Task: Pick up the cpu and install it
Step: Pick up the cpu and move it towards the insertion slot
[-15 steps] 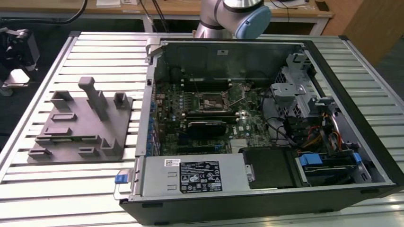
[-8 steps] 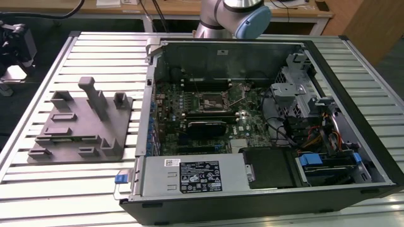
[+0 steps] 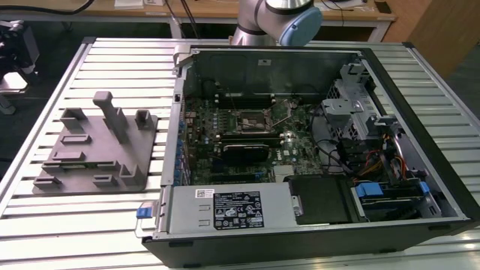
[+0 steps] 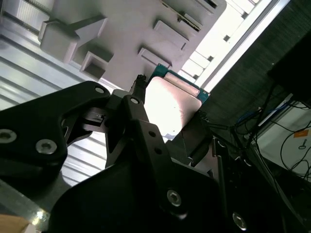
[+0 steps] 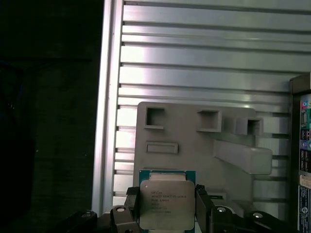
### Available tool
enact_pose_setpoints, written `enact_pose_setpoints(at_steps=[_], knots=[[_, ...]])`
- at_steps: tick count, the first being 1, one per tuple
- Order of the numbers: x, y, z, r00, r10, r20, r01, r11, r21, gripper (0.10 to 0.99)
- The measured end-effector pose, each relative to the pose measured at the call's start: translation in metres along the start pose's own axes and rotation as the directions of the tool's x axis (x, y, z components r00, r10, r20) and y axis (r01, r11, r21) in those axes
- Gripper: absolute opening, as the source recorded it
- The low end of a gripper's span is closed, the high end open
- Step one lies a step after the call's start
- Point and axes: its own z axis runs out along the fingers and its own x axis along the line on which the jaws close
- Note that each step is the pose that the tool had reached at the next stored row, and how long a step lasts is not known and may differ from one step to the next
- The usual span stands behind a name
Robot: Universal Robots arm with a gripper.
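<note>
Computer case (image 3: 300, 247) lies open on the slatted table (image 3: 98, 225) in the exterior view, with its motherboard socket (image 3: 251, 120) near the middle. The grey fixture (image 3: 98, 152) sits at nine o'clock from the case, on the exterior view's left. The arm (image 3: 289, 19) rises at twelve o'clock, behind the case.

In the second wrist view the gripper (image 4: 170, 110) is clenched on the cpu (image 4: 167, 99). Its black fingers (image 4: 136, 116) press opposite edges of the chip, whose silvery top is brightly lit, and the fixture lies beyond.

In the first wrist view the cpu (image 5: 166, 201) is pinched between the fingers with its metal top facing the camera. The fixture and table slats lie behind it.
</note>
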Motion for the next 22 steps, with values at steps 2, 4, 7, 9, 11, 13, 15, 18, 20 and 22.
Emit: enact_pose_setpoints(at_steps=[2, 4, 7, 9, 11, 13, 15, 18, 20, 22], knots=[[-0.0001, 0.0001, -0.0027, 1.0, 0.0, -0.0001, 0.0, 1.0, 0.0, 0.545], [-0.0001, 0.0003, -0.006, 1.0, 0.0, 0.0, 0.0, 1.0, 0.0, 0.545], [-0.0002, 0.0006, -0.0113, 1.0, 0.0, 0.0, 0.0, 1.0, 0.0, 0.545], [-0.0002, 0.0007, -0.0148, 1.0, 0.0, 0.0, 0.0, 1.0, 0.0, 0.545], [-0.0002, 0.0009, -0.0183, 1.0, 0.0, 0.0, 0.0, 1.0, 0.0, 0.545], [-0.0002, 0.001, -0.0214, 1.0, 0.0, 0.0, 0.0, 1.0, 0.0, 0.545], [-0.0002, 0.0011, -0.0221, 1.0, 0.0, 0.0002, 0.0, 1.0, 0.0, 0.545], [-0.0003, 0.0011, -0.0223, 1.0, 0.0, 0.0001, 0.0, 1.0, 0.0, 0.545], [-0.0006, 0.0011, -0.0225, 1.0, 0.0, -0.0002, 0.0, 1.0, 0.0, 0.545], [-0.0026, 0.001, -0.0224, 1.0, 0.0, -0.0001, 0.0, 1.0, 0.0, 0.545]])
